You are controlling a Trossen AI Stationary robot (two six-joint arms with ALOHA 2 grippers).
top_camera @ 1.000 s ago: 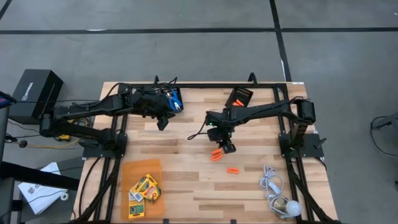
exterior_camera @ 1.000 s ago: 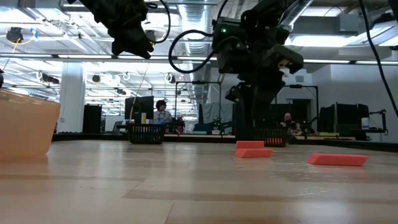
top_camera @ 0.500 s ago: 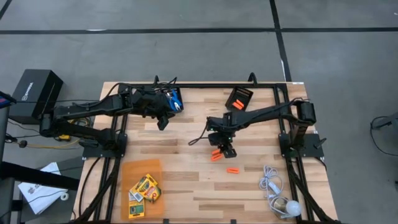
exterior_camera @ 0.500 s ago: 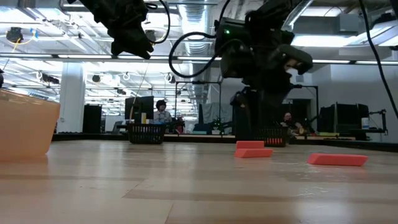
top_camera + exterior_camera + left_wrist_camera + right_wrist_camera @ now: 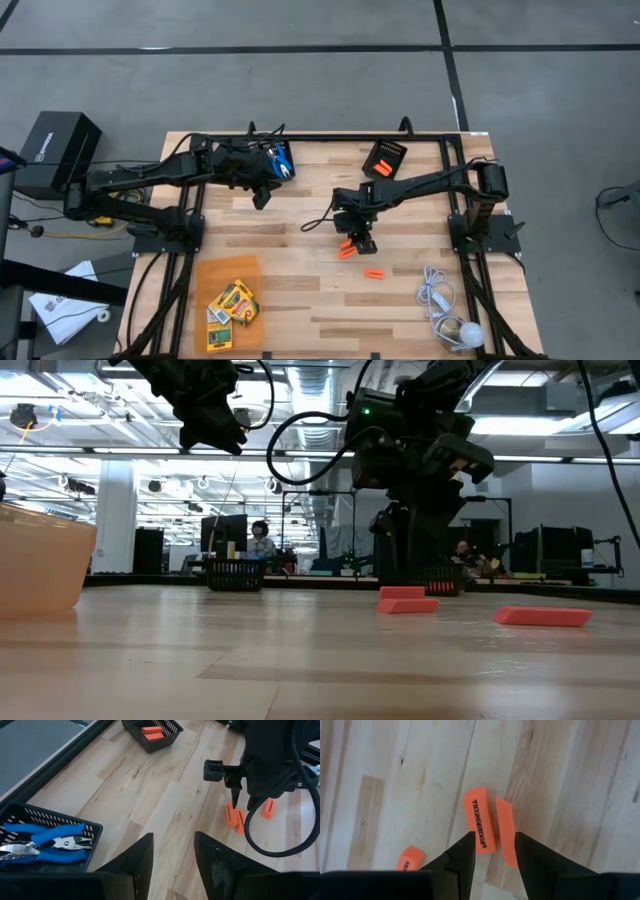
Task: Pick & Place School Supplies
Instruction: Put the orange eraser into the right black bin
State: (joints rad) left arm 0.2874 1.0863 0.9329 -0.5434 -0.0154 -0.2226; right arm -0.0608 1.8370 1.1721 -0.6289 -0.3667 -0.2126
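Two orange erasers (image 5: 481,826) (image 5: 506,837) lie flat side by side on the wooden table at mid-table; in the high view they show as a pair (image 5: 347,248). My right gripper (image 5: 492,845) hangs open just above them, pointing steeply down, and touches neither. A third eraser (image 5: 373,273) lies nearer the front edge. My left gripper (image 5: 175,857) waits open and raised at the far left, beside a black mesh bin holding the blue-handled tool (image 5: 45,840). Crayon boxes (image 5: 232,303) lie in an orange tray (image 5: 205,275) at the front left.
A second black mesh bin (image 5: 385,158) with orange pieces stands at the far edge, right of centre. A white cord with a round bulb (image 5: 447,315) lies at the front right corner. Bare wood lies between the tray and the erasers.
My right gripper has rolled a little at the wrist while hovering over the two erasers. Its fingers have stayed apart, and the erasers have not moved.
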